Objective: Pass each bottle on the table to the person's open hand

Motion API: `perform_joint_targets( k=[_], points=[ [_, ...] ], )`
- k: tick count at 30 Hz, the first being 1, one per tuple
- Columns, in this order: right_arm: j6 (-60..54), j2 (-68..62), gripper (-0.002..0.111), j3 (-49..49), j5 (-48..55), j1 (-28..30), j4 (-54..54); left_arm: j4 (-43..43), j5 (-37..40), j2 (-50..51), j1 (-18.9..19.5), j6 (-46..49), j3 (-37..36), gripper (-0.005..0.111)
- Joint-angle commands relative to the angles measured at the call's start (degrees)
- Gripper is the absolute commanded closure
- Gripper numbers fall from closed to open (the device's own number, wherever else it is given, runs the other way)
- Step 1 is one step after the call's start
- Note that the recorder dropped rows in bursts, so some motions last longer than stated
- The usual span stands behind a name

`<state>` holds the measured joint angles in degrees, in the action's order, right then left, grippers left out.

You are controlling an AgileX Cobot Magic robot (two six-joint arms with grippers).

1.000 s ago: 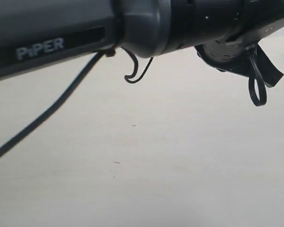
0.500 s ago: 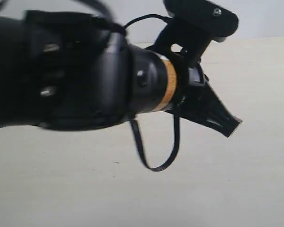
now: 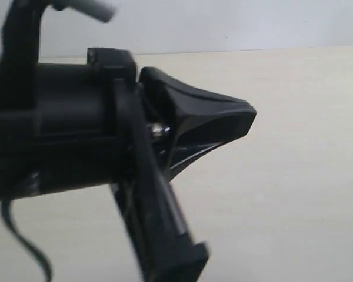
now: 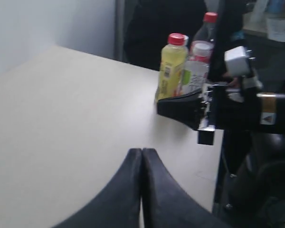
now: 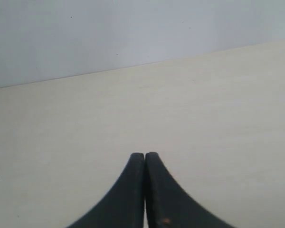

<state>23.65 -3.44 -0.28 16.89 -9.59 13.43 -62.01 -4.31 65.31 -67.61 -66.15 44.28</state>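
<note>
Bottles are grouped upright at the far edge of the table (image 4: 61, 109), seen only in the left wrist view. The yellow bottle (image 4: 172, 66) is foremost. The white-capped bottle (image 4: 195, 71) is just beside it, apparently touching. The clear bottle (image 4: 204, 32) with the red cap is behind both. A fourth bottle cannot be made out.

Handling, as a judgement:
- The yellow bottle looks full, so expect moderate weight, not an empty shell.
- The walls are probably thin plastic, which yields under a hard squeeze. Close only until firm.
- The round body and glossy label are likely to be slippery.
- All are tall and narrow and will tip easily. With the group packed near the table edge, a sideways nudge could send a neighbour off the edge.

Recommended hold: across the middle of the body, below the shoulder, leaving the cap end free for the receiver. Take the yellow bottle first, since it is the most exposed.

The left gripper (image 4: 141, 153) is high over bare table, well apart from the group, jaws pressed together and holding nothing. The right gripper (image 5: 145, 156) is likewise pressed together and empty. Its wrist view shows only table and a pale wall. In the left wrist view the right arm (image 4: 242, 111) crosses just in front of the bottles, its gripper pointing away from them.

The person's open hand appears in no view.
</note>
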Motion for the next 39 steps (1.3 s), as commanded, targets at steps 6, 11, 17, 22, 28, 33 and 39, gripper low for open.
perform_joint_targets(
  k=[6,11,17,22,28,33,39],
  points=[
    [0.0,-0.3,0.108,0.3,-0.5,0.3,0.0,-0.2,-4.2,-13.4,-0.3,-0.1,-9.8,0.107],
    [0.0,-0.3,0.108,0.3,-0.5,0.3,0.0,-0.3,-3.7,-15.3,-0.3,0.3,-12.2,0.107],
    [0.0,-0.3,0.108,0.3,-0.5,0.3,0.0,-0.3,-3.7,-15.3,-0.3,0.3,-12.2,0.107],
    [0.0,-0.3,0.108,0.3,-0.5,0.3,0.0,-0.3,-3.7,-15.3,-0.3,0.3,-12.2,0.107],
    [0.0,-0.3,0.108,0.3,-0.5,0.3,0.0,-2.4,-3.5,-15.3,-0.3,9.5,-12.4,0.107],
    [0.0,-0.3,0.108,0.3,-0.5,0.3,0.0,-2.4,-3.5,-15.3,-0.3,10.7,-12.4,0.107],
    [0.0,-0.3,0.108,0.3,-0.5,0.3,0.0,0.4,-2.2,-15.6,10.8,1.4,-13.8,0.107]
  ],
)
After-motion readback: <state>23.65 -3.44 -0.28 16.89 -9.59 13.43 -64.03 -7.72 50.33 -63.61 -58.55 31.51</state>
